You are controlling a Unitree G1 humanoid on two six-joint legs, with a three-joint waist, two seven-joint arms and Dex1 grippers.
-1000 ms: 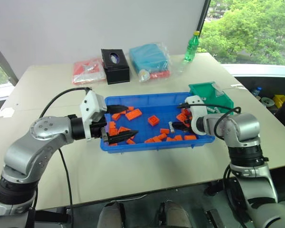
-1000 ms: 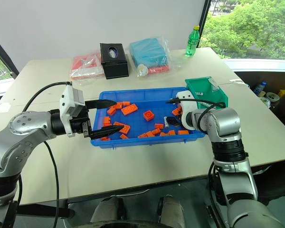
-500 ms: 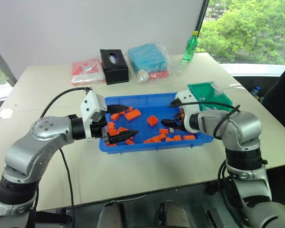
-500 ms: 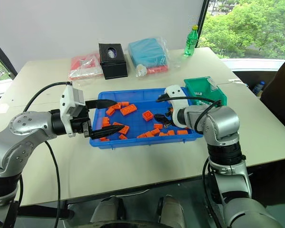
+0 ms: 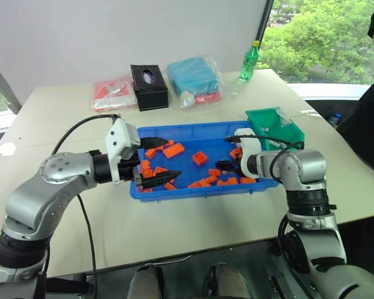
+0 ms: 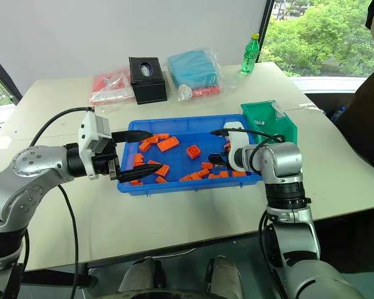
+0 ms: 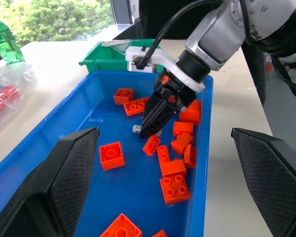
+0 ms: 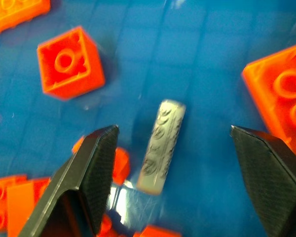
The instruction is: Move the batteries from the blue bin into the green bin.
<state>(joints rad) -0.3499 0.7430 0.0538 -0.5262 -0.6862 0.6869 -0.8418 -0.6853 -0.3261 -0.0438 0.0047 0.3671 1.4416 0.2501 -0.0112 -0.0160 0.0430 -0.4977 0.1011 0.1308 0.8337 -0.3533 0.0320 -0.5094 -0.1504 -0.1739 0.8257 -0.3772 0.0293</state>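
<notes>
Your left gripper [image 5: 151,163], at center left of the head view, hangs spread wide over the near-left end of the blue bin [image 5: 187,189]. Your right gripper [image 7: 147,129] is lowered into the bin's right half, fingers apart around one battery [image 8: 162,145] lying flat among orange blocks [image 5: 201,158]. Beyond, at center right, sits the green bin [image 5: 275,125] on the table [image 5: 62,112].

Orange blocks [image 8: 69,63] crowding battery [image 8: 162,145]
</notes>
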